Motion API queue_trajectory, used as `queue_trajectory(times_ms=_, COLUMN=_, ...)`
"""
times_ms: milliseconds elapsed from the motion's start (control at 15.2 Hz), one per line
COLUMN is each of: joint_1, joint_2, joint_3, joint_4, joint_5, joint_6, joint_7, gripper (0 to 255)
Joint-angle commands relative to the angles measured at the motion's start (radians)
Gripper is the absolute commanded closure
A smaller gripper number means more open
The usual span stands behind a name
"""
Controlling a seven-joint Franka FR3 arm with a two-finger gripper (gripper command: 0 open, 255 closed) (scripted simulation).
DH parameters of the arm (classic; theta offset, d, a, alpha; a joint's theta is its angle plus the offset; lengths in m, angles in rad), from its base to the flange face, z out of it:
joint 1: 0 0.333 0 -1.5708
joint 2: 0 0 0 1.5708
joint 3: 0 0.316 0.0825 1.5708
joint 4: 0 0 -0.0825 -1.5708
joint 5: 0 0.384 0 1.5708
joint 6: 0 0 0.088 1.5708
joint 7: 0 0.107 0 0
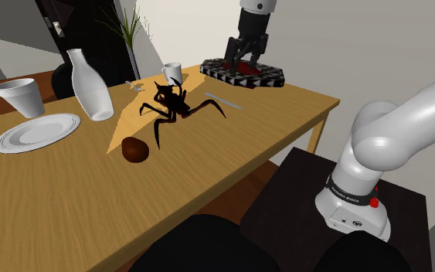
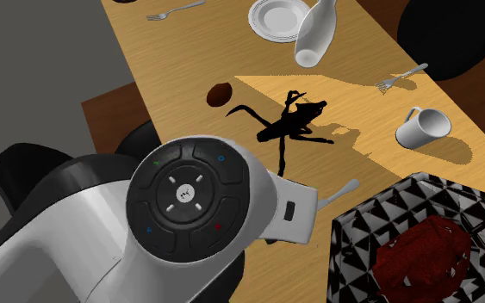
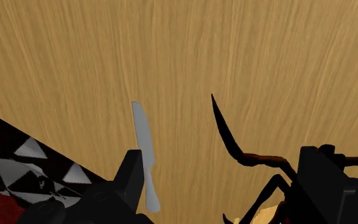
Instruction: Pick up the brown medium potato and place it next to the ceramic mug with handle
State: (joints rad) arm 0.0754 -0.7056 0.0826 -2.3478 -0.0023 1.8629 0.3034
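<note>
The gripper (image 1: 246, 62) hangs over the table (image 1: 208, 139) by the patterned tray (image 1: 266, 77). Its fingers (image 3: 130, 181) are spread wide with nothing in them, and a knife (image 3: 144, 149) lies on the wood below. In the shoulder view the potato (image 1: 136, 150) sits at seven o'clock from the black spider (image 1: 169, 104), well apart from the gripper. The mug (image 1: 171, 73) stands at twelve o'clock from the spider, and the plate (image 1: 36, 131) at nine o'clock from the potato.
</note>
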Motion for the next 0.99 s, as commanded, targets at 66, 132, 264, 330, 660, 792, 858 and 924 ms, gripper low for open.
queue_trajectory(times_ms=66, joint_1=0.021, joint_2=0.050, joint_3=0.047, joint_4=-0.005, joint_5=0.028, joint_6=0.067, joint_7=0.051, gripper=0)
queue_trajectory(times_ms=132, joint_1=0.027, joint_2=0.069, joint_3=0.063, joint_4=-0.004, joint_5=0.036, joint_6=0.089, joint_7=0.067, gripper=0)
queue_trajectory(times_ms=264, joint_1=0.038, joint_2=0.108, joint_3=0.095, joint_4=0.001, joint_5=0.050, joint_6=0.132, joint_7=0.100, gripper=0)
queue_trajectory(times_ms=330, joint_1=0.043, joint_2=0.129, joint_3=0.111, joint_4=0.005, joint_5=0.055, joint_6=0.154, joint_7=0.116, gripper=0)
queue_trajectory(times_ms=660, joint_1=0.063, joint_2=0.247, joint_3=0.191, joint_4=0.043, joint_5=0.069, joint_6=0.257, joint_7=0.201, gripper=0)
queue_trajectory(times_ms=792, joint_1=0.068, joint_2=0.299, joint_3=0.224, joint_4=0.066, joint_5=0.067, joint_6=0.296, joint_7=0.237, gripper=0)
queue_trajectory(times_ms=858, joint_1=0.070, joint_2=0.326, joint_3=0.240, joint_4=0.079, joint_5=0.063, joint_6=0.314, joint_7=0.255, gripper=0)
queue_trajectory(times_ms=924, joint_1=0.072, joint_2=0.354, joint_3=0.257, joint_4=0.094, joint_5=0.058, joint_6=0.332, joint_7=0.274, gripper=0)
